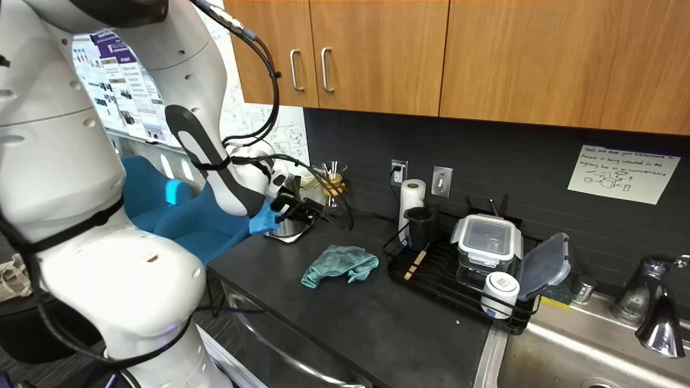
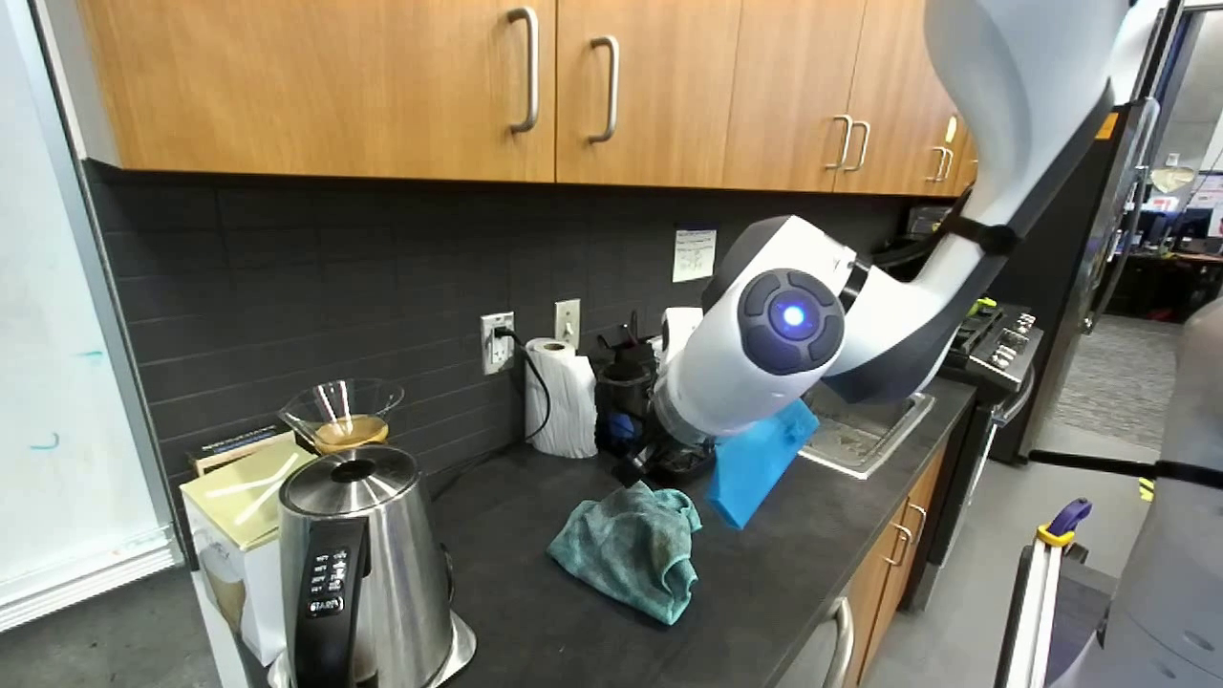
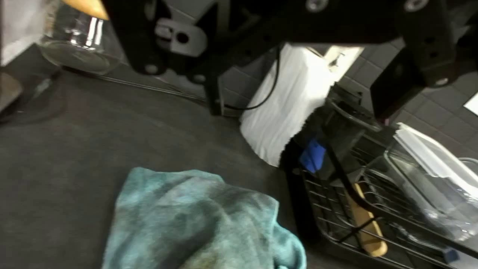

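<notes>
A crumpled teal cloth [image 1: 339,265] lies on the dark countertop [image 1: 345,318]; both exterior views show it. In the wrist view the cloth [image 3: 198,224] fills the lower middle, apart from the fingers. My gripper [image 3: 300,111] comes in from the top of that view with its black jaws wide apart. Nothing is held; only background shows between the fingers, including the paper towel roll [image 3: 287,104]. An exterior view shows the gripper [image 2: 642,463] low over the counter, close to the cloth [image 2: 626,554], partly hidden by the wrist. A blue piece [image 2: 760,463] hangs at the wrist.
A black dish rack [image 1: 442,291] holds a clear lidded container [image 1: 488,242], a white cup [image 1: 500,293] and a dark cup [image 1: 421,229]. Beyond it is the sink [image 1: 582,345]. A steel kettle [image 2: 368,564] and glass carafe [image 3: 78,45] stand opposite. Wooden cabinets [image 1: 377,54] hang above.
</notes>
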### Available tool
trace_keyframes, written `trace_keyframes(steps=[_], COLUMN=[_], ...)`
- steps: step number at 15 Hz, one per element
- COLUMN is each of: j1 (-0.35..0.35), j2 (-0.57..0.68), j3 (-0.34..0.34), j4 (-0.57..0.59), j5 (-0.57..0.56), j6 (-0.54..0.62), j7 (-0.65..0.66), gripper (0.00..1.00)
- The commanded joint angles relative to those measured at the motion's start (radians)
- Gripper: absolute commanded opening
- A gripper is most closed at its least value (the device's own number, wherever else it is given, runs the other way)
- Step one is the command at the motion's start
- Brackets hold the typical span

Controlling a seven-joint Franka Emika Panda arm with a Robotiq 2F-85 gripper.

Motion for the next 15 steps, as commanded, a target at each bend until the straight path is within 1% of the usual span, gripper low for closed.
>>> trace_keyframes(steps=[1, 4, 6, 9, 10, 13, 15], j1=[-0.026, -0.059, -0.081, -0.113, -0.12, -0.142, -0.147], j2=[-0.005, 0.02, 0.035, 0.051, 0.063, 0.104, 0.121], j3=[-0.041, -0.078, -0.099, -0.127, -0.133, -0.15, -0.154], j4=[-0.004, 0.011, 0.004, -0.006, -0.008, 0.007, 0.009], j5=[-0.134, -0.231, -0.229, -0.23, -0.222, -0.23, -0.229], j6=[0.231, 0.448, 0.513, 0.528, 0.507, 0.514, 0.495], j7=[0.012, 0.019, 0.0, 0.017, 0.015, 0.025, 0.02], gripper=[1.0, 1.0, 1.0, 1.0, 1.0, 1.0, 1.0])
